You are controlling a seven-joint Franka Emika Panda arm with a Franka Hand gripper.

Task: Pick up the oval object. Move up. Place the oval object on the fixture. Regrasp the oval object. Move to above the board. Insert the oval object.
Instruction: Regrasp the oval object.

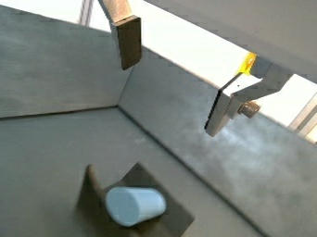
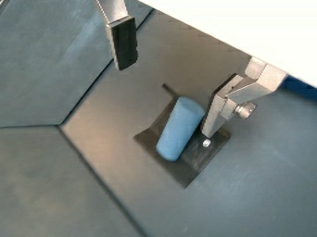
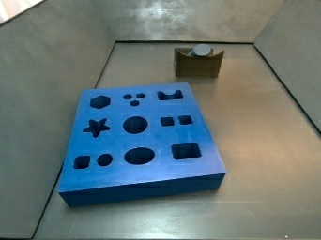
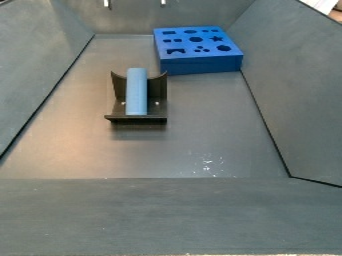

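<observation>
The oval object (image 4: 135,90) is a pale grey-blue peg lying in the notch of the dark fixture (image 4: 134,120), on the floor of the grey bin. Both wrist views look down on the peg (image 2: 180,130) (image 1: 133,205) and the fixture (image 2: 198,157) (image 1: 93,190). My gripper (image 2: 168,100) (image 1: 171,97) hangs open well above them, with nothing between its fingers and no contact with the peg. The blue board (image 3: 138,141) (image 4: 198,50) with shaped holes lies flat on the floor, apart from the fixture (image 3: 198,66), where the peg's end (image 3: 200,51) shows.
Sloping grey walls (image 4: 47,90) enclose the bin floor on all sides. A bare strip of floor (image 3: 157,89) separates the board from the fixture.
</observation>
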